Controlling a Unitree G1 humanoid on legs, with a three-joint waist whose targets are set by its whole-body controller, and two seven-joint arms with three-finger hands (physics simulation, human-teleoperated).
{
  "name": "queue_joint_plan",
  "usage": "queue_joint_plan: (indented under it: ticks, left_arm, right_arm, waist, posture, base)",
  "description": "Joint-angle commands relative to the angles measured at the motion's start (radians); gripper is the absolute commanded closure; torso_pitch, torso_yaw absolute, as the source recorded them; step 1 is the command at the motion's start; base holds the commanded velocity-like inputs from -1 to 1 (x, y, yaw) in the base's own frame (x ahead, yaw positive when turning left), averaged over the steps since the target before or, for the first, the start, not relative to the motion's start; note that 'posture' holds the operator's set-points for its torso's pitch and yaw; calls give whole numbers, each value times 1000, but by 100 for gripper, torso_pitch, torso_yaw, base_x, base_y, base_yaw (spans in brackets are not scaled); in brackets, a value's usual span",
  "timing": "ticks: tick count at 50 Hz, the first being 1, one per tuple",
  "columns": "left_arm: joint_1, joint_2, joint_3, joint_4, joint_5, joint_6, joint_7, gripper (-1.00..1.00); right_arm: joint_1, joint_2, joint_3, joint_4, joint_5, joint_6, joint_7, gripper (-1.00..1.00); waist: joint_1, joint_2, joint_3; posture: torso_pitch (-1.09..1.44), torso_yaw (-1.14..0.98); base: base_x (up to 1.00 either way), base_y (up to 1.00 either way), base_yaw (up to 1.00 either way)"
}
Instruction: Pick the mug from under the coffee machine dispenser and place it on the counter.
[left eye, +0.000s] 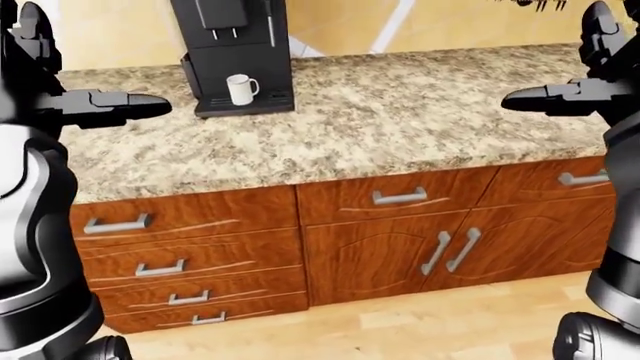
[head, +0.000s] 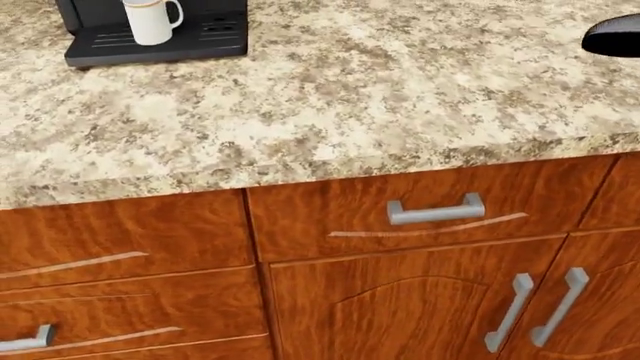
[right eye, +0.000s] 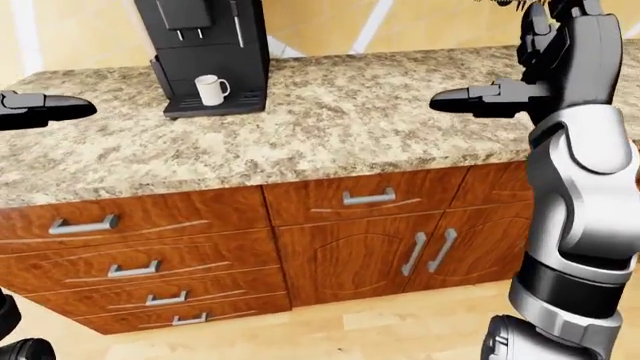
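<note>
The left hand (left eye: 120, 105) hovers at the left edge of the left-eye view, fingers stretched out flat and apart, holding nothing. The right hand (right eye: 485, 99) hangs opposite it above the right part of the speckled tabletop (left eye: 400, 127), likewise spread and empty. Both are well apart from the white mug (left eye: 240, 89), which stands upright on the drip tray of the black coffee machine (left eye: 232, 45), under its dispenser, handle turned to the right. Below the tabletop run wooden drawers (left eye: 190, 259) and cabinet doors (left eye: 440, 251) with grey handles.
</note>
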Motion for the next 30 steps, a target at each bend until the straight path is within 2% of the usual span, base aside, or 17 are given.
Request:
queue_joint_plan:
  ticks: [1, 2, 3, 6, 9, 12, 13, 14, 15, 17, 20, 23, 25, 26, 27, 28, 30]
  left_arm:
    - [-19, 11, 10, -17, 3, -19, 4, -100]
    - [-19, 11, 10, -17, 3, -20, 4, -100]
    - [-19, 11, 9, -17, 4, -20, 4, -100]
    - [-20, 12, 10, -18, 3, -18, 4, -100]
    - [-19, 12, 10, -19, 3, -17, 3, -100]
    - [-20, 13, 11, -20, 2, -16, 3, -100]
    - [-19, 13, 11, -21, 2, -15, 3, -100]
    - [-19, 13, 11, -21, 2, -15, 3, -100]
    - [-20, 14, 11, -21, 2, -15, 3, -100]
    - [-20, 14, 11, -21, 2, -15, 3, -100]
    - [-19, 15, 12, -22, 1, -13, 3, -100]
    - [-21, 17, 12, -22, 1, -12, 3, -100]
    - [-20, 17, 13, -23, 0, -12, 3, -100]
    - [-20, 17, 13, -23, 0, -12, 3, -100]
    - [-22, 18, 13, -24, -1, -10, 3, -100]
    - [-22, 18, 13, -23, -1, -10, 3, -100]
    - [-21, 18, 14, -24, -1, -10, 3, -100]
  right_arm:
    - [-20, -16, -5, -18, 5, -19, -1, -100]
    - [-21, -17, -6, -18, 7, -17, -2, -100]
    - [-21, -16, -6, -17, 9, -17, -3, -100]
    - [-20, -18, -6, -17, 10, -19, -3, -100]
    - [-20, -18, -7, -17, 13, -17, -6, -100]
    - [-21, -19, -8, -19, 17, -15, -8, -100]
    - [-21, -20, -8, -19, 18, -14, -8, -100]
    - [-21, -20, -8, -20, 18, -14, -9, -100]
    - [-21, -21, -8, -19, 19, -14, -9, -100]
    - [-23, -23, -7, -16, 19, -16, -10, -100]
    - [-21, -23, -7, -16, 20, -17, -10, -100]
    - [-25, -25, -8, -16, 22, -17, -12, -100]
    - [-24, -25, -8, -19, 23, -16, -12, -100]
    - [-23, -25, -8, -19, 23, -16, -12, -100]
    - [-24, -26, -7, -19, 23, -16, -12, -100]
    - [-25, -27, -7, -19, 23, -15, -12, -100]
    - [-26, -28, -7, -19, 24, -15, -13, -100]
  waist:
    - [3, 5, -29]
    - [2, 15, -18]
    - [6, 14, -19]
    - [14, -9, -29]
    - [18, -36, -19]
    - [25, -77, -20]
    - [27, -99, -25]
    - [29, -132, -37]
    - [25, -105, -34]
    - [18, -118, -19]
    - [11, -94, -26]
    - [7, -63, -11]
    - [1, -33, -12]
    - [-2, -9, -16]
    - [-4, 25, -29]
    - [2, 6, -33]
    - [6, 11, -19]
  posture:
    - [0, 0]
    - [0, 0]
    - [0, 0]
    - [0, 0]
    - [0, 0]
    - [0, 0]
    - [0, 0]
    - [0, 0]
    - [0, 0]
    - [0, 0]
    - [0, 0]
    - [0, 0]
    - [0, 0]
    - [0, 0]
    - [0, 0]
    - [0, 0]
    - [0, 0]
  base:
    - [24, 2, 0]
    - [21, 1, 0]
    - [21, 0, 0]
    - [20, 0, 0]
    - [20, 0, 0]
    - [20, 0, 0]
    - [19, 0, 0]
    - [20, 0, 0]
    - [20, 1, 0]
    - [20, 0, 0]
    - [20, 0, 0]
    - [20, 0, 0]
    - [20, 0, 0]
    - [20, 0, 0]
    - [18, 0, 0]
    - [20, 0, 0]
    - [20, 0, 0]
